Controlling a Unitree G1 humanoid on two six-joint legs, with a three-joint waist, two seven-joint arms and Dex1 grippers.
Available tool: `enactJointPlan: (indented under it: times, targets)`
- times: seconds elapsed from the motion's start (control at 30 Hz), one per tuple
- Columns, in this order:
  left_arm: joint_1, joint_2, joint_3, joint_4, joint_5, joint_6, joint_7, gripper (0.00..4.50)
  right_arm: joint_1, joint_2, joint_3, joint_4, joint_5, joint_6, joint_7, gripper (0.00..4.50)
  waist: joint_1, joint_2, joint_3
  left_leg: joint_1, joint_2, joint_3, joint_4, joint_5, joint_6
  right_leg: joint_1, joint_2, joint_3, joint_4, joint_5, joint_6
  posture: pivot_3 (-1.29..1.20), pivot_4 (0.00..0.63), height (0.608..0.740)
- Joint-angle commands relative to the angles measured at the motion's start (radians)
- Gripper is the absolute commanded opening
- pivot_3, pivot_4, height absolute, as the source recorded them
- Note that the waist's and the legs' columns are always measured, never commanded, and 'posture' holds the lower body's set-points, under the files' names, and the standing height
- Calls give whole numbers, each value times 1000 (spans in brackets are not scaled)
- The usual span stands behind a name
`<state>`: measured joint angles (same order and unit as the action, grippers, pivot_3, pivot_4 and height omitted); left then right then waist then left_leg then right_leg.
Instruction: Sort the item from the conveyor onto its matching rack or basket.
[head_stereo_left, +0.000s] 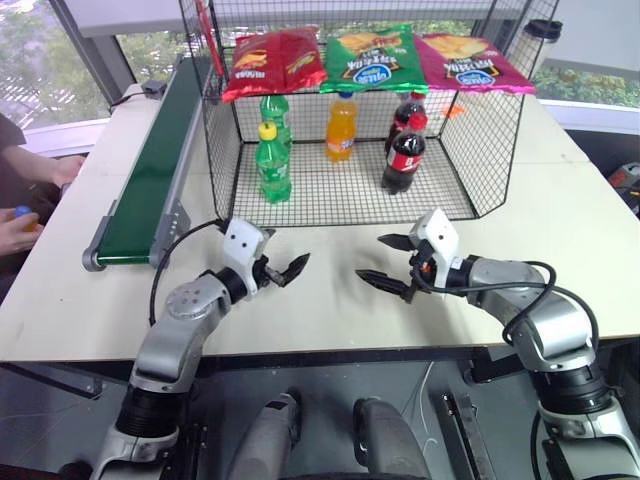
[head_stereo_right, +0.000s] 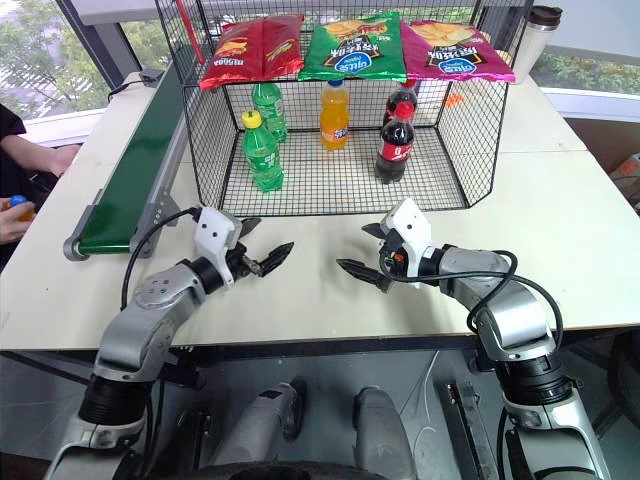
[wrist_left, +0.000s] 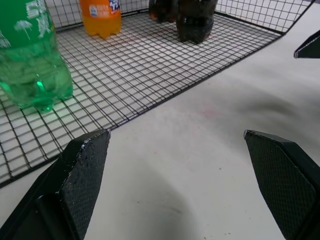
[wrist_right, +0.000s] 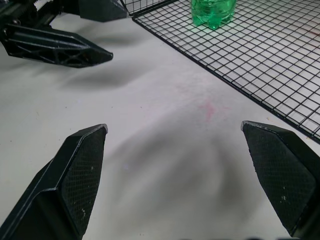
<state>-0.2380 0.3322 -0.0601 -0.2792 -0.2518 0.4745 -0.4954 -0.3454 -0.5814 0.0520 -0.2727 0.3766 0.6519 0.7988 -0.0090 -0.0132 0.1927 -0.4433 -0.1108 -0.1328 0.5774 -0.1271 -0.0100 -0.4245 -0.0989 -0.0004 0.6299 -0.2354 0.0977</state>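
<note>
An orange soda bottle (head_stereo_left: 341, 128) with a blue cap stands upright at the back middle of the black wire cage (head_stereo_left: 330, 195). The dark green conveyor (head_stereo_left: 150, 170) runs along the table's left side. At the far left a person's hand holds a small orange thing with a blue top (head_stereo_left: 21, 214). My left gripper (head_stereo_left: 288, 247) and right gripper (head_stereo_left: 370, 256) hover open over the white table in front of the cage, pointing toward each other, with nothing between their fingers. The wrist views show each gripper's jaws wide apart (wrist_left: 174, 135) (wrist_right: 174, 127).
Two green bottles (head_stereo_left: 272, 160) stand at the cage's left and two cola bottles (head_stereo_left: 404, 150) at its right. Red, green and magenta crisp bags (head_stereo_left: 372, 55) lie on the shelf above. A lidded cup (head_stereo_left: 540, 35) stands at the back right.
</note>
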Motion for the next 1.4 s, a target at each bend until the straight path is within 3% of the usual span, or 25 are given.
enactJointPlan:
  times: [0.03, 1.4]
  targets:
    - [3, -2, 7, -35, -8, -52, -14, 4500, -8, -9, -6, -39, 13, -5, 5, 4452, 0, 0, 0, 0, 0, 0, 0, 0, 0, 0, 0, 0, 0, 0, 0, 0, 150, 738]
    - [14, -17, 12, -58, -53, -8, -12, 4500, -7, -28, -13, -34, 15, -18, 26, 4452, 0, 0, 0, 0, 0, 0, 0, 0, 0, 0, 0, 0, 0, 0, 0, 0, 150, 738]
